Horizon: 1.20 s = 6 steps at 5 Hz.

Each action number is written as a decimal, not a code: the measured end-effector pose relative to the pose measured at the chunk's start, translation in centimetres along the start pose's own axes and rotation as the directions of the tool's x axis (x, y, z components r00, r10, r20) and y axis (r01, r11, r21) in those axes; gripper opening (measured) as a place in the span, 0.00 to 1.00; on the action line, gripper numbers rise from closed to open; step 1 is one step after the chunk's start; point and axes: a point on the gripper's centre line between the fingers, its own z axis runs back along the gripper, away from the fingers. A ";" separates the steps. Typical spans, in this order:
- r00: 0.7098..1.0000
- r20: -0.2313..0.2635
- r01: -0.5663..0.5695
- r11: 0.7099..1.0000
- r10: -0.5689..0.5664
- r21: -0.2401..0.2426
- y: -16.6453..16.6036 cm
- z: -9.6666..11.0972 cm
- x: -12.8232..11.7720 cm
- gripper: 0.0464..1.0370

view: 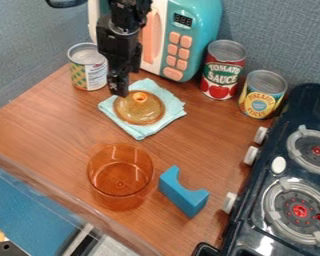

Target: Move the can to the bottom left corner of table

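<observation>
The black gripper point(120, 89) hangs at the upper left, in front of the toy microwave and just above the back left part of an amber lid. Left of it, a can point(88, 70) with a green, yellow and white label stands upright near the table's back left edge. A red-labelled can point(223, 71) and a yellow and blue can point(262, 95) stand upright side by side at the back right. The wooden table point(46, 120) has its lower left edge along a raised clear border.
The amber lid point(139, 111) lies on a light blue cloth point(142, 131). A transparent orange pot point(120, 177) and a blue arch block point(183, 193) stand nearer the front. The toy microwave point(193, 25) is behind, the dark stove point(283, 165) at right.
</observation>
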 end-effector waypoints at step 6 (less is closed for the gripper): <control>0.888 0.065 -0.458 0.888 0.455 0.039 -5.1 -3.3 7.8 0.96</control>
